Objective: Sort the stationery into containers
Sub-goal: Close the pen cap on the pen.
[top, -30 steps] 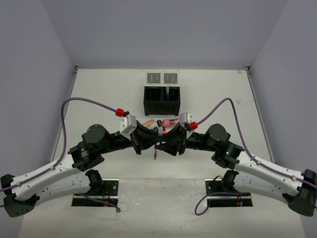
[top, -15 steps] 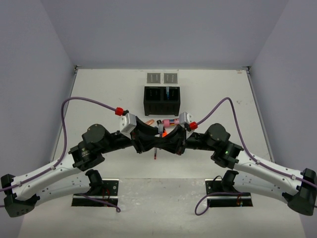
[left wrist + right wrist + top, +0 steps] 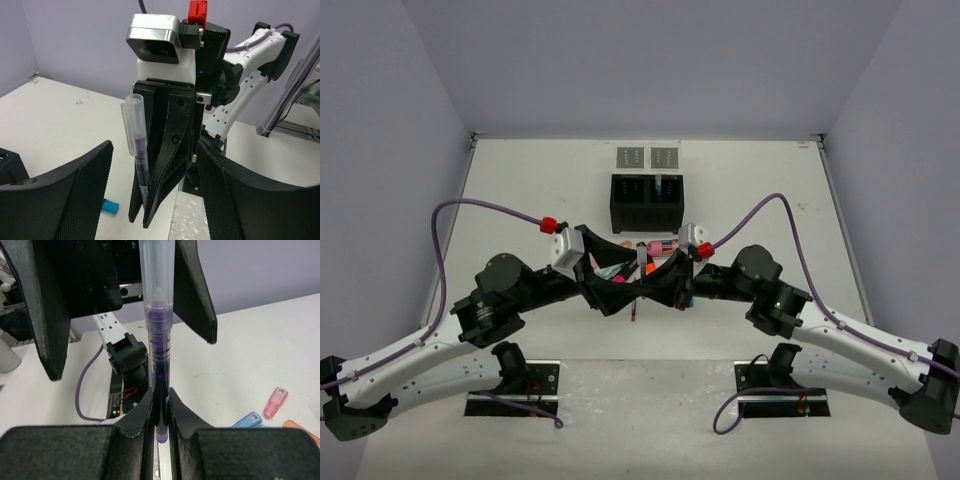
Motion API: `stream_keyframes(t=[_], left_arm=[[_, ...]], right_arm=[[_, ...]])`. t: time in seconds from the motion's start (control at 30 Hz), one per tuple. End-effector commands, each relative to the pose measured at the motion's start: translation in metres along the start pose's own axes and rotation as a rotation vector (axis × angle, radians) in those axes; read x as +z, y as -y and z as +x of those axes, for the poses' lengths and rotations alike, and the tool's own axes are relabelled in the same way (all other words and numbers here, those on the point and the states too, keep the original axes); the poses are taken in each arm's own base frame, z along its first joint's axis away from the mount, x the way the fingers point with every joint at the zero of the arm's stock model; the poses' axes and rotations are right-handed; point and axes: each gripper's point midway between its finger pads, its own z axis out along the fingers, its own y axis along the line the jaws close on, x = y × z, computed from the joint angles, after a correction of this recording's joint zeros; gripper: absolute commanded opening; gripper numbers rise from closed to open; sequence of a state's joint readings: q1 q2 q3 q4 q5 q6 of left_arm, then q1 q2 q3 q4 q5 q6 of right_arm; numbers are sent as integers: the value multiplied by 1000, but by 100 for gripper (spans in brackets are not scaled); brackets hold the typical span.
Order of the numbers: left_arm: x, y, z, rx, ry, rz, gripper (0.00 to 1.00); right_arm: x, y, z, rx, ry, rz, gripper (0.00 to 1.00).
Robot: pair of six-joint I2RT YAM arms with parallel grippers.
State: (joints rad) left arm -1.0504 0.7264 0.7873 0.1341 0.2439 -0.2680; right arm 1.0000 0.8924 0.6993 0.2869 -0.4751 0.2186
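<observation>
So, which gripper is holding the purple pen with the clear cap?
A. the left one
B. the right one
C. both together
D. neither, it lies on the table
B: the right gripper is shut on the barrel of the purple pen, while the left gripper stands open around it without touching.

The pen (image 3: 159,340) runs off the top edge, and its lower end is buried between the fingers of the right gripper (image 3: 160,407). From above, most stationery (image 3: 665,246) is covered and too small to tell apart.
</observation>
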Motion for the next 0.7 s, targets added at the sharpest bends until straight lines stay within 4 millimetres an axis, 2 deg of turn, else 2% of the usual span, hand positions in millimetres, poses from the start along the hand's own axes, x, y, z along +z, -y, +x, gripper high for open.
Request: stream_keyframes(t=[0.0, 0.23, 0.37, 0.57, 0.67], left_arm=[[-1, -3, -26, 22, 65, -38, 69], [3, -14, -42, 9, 94, -112, 67], [6, -14, -47, 1, 103, -111, 65], [6, -9, -49, -9, 105, -86, 42], [6, -8, -45, -18, 95, -83, 42]], right_arm=[[2, -9, -17, -37, 14, -49, 0], [5, -11, -10, -32, -24, -73, 0], [5, -13, -6, -34, -35, -91, 0], [3, -14, -7, -38, -29, -92, 0], [3, -14, -7, -40, -32, -88, 0]])
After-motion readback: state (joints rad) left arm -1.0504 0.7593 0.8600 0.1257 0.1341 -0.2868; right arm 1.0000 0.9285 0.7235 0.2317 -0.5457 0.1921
